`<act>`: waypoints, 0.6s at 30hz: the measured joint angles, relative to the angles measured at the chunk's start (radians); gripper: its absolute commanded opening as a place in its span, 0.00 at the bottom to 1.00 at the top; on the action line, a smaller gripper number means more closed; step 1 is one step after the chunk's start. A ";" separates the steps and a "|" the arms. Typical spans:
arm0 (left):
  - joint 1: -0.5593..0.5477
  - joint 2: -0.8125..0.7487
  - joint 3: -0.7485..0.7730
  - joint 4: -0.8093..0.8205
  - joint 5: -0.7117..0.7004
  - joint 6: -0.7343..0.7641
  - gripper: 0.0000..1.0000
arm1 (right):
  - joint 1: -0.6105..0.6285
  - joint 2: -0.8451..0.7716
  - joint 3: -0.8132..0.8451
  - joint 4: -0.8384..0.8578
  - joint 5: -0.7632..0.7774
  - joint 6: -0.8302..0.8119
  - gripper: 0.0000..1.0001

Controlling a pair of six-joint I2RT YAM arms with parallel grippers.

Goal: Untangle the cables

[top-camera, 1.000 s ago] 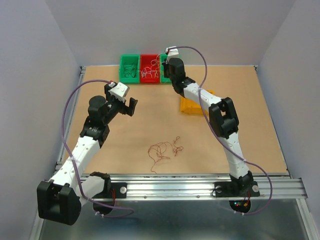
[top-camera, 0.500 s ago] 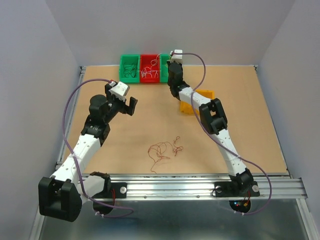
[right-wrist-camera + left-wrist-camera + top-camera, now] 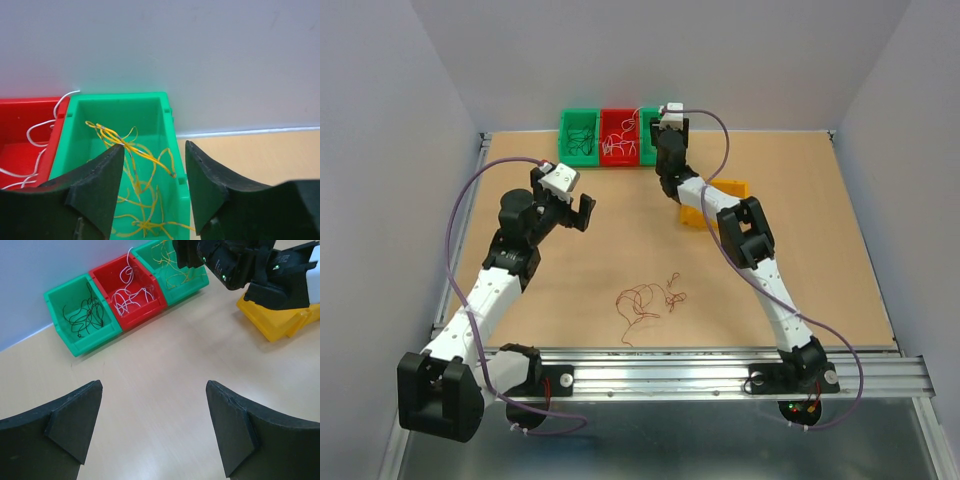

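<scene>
Barely visible from above, clear at wrist: yellow wires (image 3: 135,149) in green bin (image 3: 116,106) under parted right gripper (image 3: 154,146), arm (image 3: 775,290) outstretched; left gripper (image 3: 154,385) gaping.

Top ext.: you look down from above/behind the arm bases (image 3: 790,378) over the whole tan wooden tabletop (image 3: 820,220). L wrist cam: mid-height, looking down across the tabletop toward the bins. R wrist cam: close above the end green plastic bin (image 3: 145,107). All 3 share the green-red-green plastic bin row (image 3: 620,160).
</scene>
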 measured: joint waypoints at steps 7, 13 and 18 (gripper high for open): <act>0.000 0.016 0.000 -0.002 0.012 0.000 0.96 | 0.000 -0.167 -0.100 -0.160 -0.073 0.086 0.73; 0.000 0.030 0.000 -0.018 0.031 0.002 0.96 | 0.000 -0.294 -0.186 -0.244 -0.136 0.146 0.68; -0.002 0.081 0.024 -0.064 0.132 0.037 0.98 | 0.000 -0.424 -0.342 -0.366 -0.259 0.192 0.83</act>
